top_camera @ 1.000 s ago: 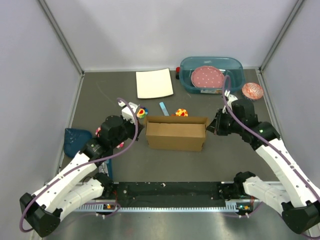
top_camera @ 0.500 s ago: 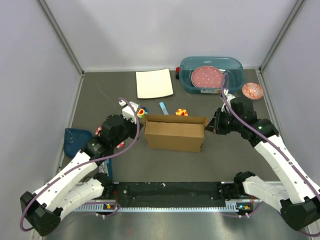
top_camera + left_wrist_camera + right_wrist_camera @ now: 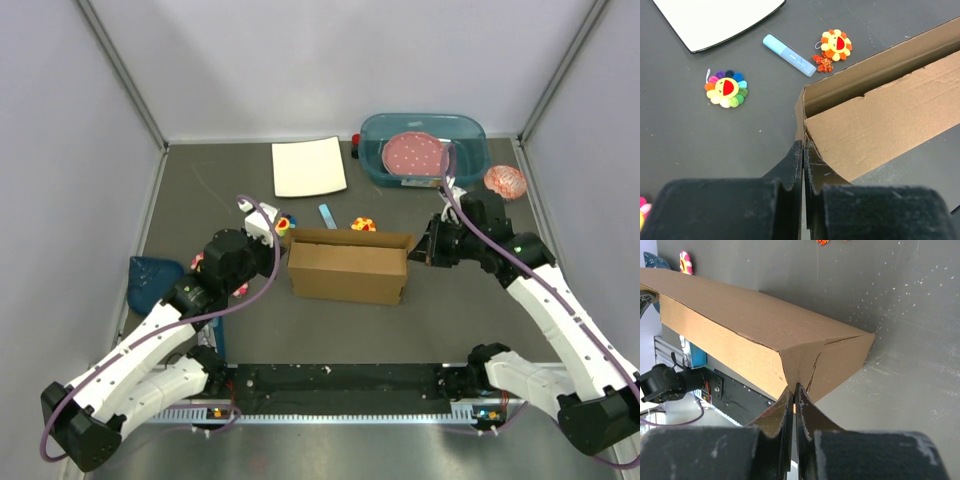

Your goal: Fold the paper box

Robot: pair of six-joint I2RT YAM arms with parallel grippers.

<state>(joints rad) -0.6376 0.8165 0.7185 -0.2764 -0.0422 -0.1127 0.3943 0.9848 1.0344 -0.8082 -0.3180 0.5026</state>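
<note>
left jaws: pressed almost together, pinching the thin upright wall at the left end corner of the plain brown corrugated cardboard box (image 3: 880, 125).
right jaws: closed to a sliver too, nipping the creased corner at the box's right end, seen close in the right wrist view.
box: on the dark grey counter (image 3: 220, 190), midway between the two arms, with a long side facing the bases. its walls are up, its top is open, and one long panel leans inward over the cavity.
neighbours: a light blue tube (image 3: 789, 55) and an orange flower charm (image 3: 836, 44) lie just behind the box. a rainbow flower charm (image 3: 726, 89) lies off its left end. all three are apart from it.
step in hand: as i judge it, the walls are raised and both ends are held to steady the half-formed box. the closing fold is not yet made.
next move: likely one end must be let go so those jaws can press the leaning panel down and tuck it. the other end should stay held so the light box neither slides nor springs open.
</note>
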